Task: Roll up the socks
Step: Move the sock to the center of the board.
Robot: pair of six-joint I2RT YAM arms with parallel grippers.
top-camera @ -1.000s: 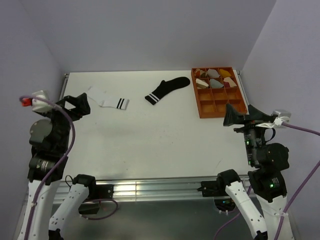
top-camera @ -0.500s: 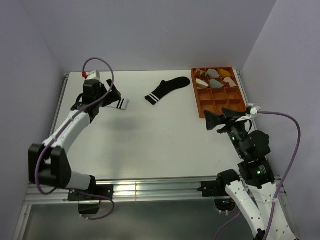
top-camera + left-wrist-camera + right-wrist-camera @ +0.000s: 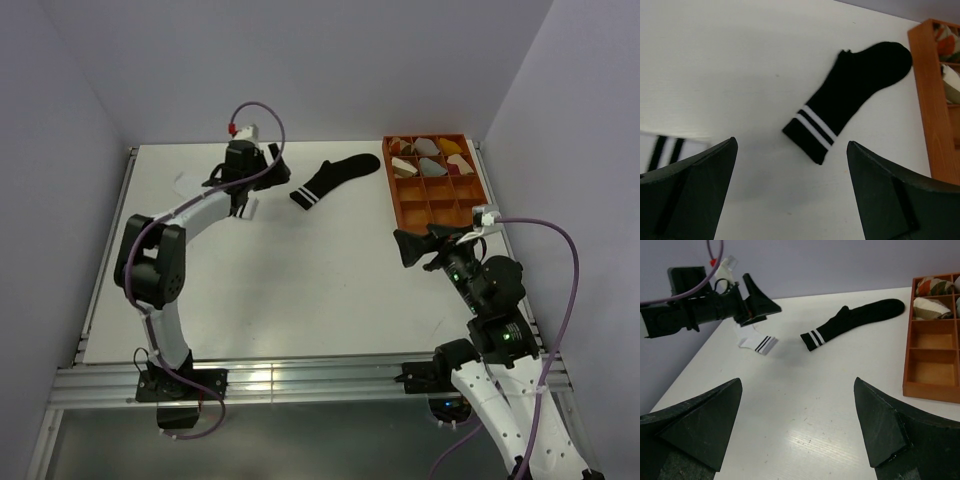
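Black sock [image 3: 850, 95] sits at one o'clock of your wide-spread left gripper [image 3: 791, 145], white sock [image 3: 669, 146] at eight; right gripper [image 3: 797, 382] jaws wide too.

The black sock [image 3: 335, 179] lay flat and unrolled on the far part of the tabletop [image 3: 300, 290]. It was stretched diagonally, toe toward the far right and white-striped cuff toward the near left. The white sock [image 3: 758, 344], also flat, lay to its left without touching it, its black-striped cuff end pointing right.
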